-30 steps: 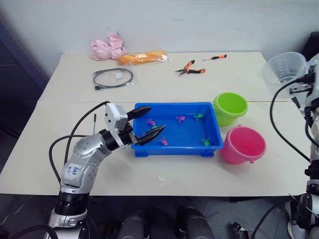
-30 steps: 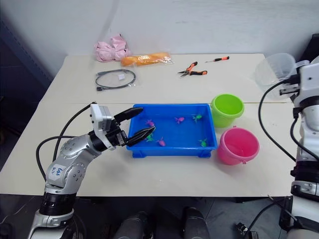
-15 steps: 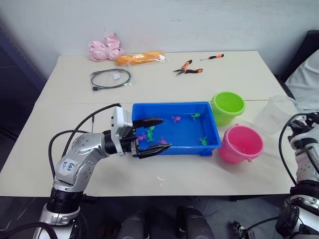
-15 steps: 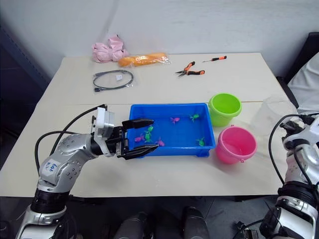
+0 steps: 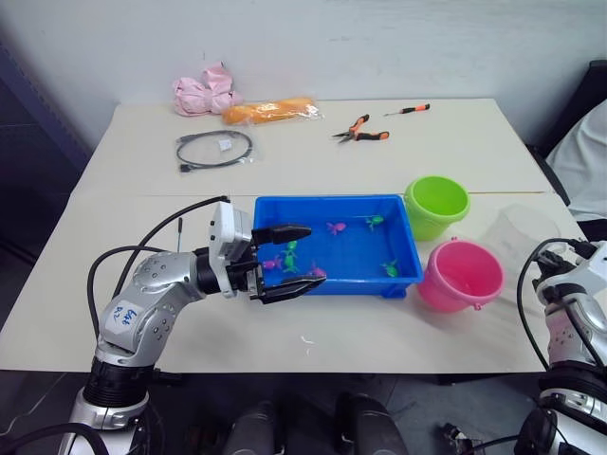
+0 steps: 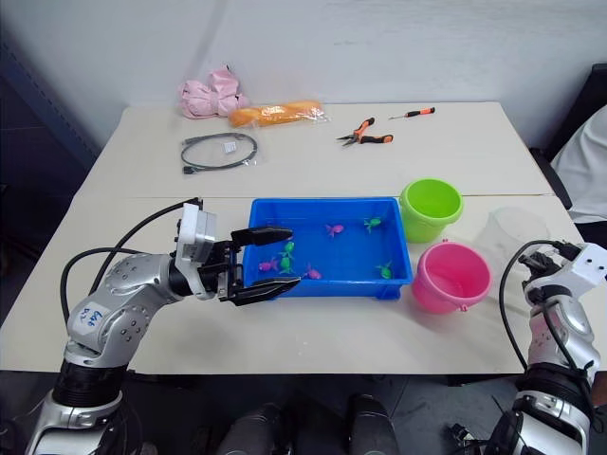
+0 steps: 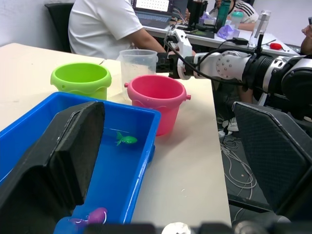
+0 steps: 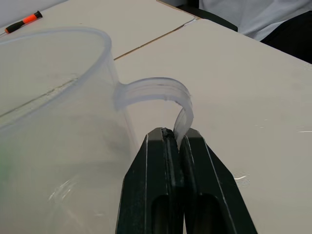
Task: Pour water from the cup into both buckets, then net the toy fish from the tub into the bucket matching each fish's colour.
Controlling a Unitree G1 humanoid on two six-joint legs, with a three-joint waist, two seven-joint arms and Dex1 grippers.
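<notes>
We see a pale table [image 5: 379, 341] carrying everything. The largest container is the bright blue tub [image 5: 337, 281], sitting near the front middle, with a shallow layer of water and several tiny toy fish [image 5: 337, 227], pink and green, scattered inside it. Just beside the tub's right end stand the two buckets: the lime green bucket [image 5: 436, 206] further back and the pink bucket [image 5: 462, 275] nearer the front, close to each other. To the right of both stands the clear cup [image 6: 515, 234], upright on the table by its right edge; in the right wrist view the right gripper [image 8: 176, 146] has its two black fingers pressed together on the cup's thin curved handle [image 8: 161, 92], clamping it. The left gripper [image 5: 289, 261] hangs at the tub's left end, over the near left corner, with its jaws well apart and nothing between them; one finger reaches over the water, the other over the front rim. Well behind the tub, on the far half of the table, lie a coiled black cable [image 5: 214, 149], a crumpled pink bag [image 5: 204, 93], an orange packet [image 5: 271, 110], orange-handled pliers [image 5: 360, 130] and a small screwdriver [image 5: 408, 110]. In the left wrist view a person in a white shirt [image 7: 107, 27] sits beyond the table
</notes>
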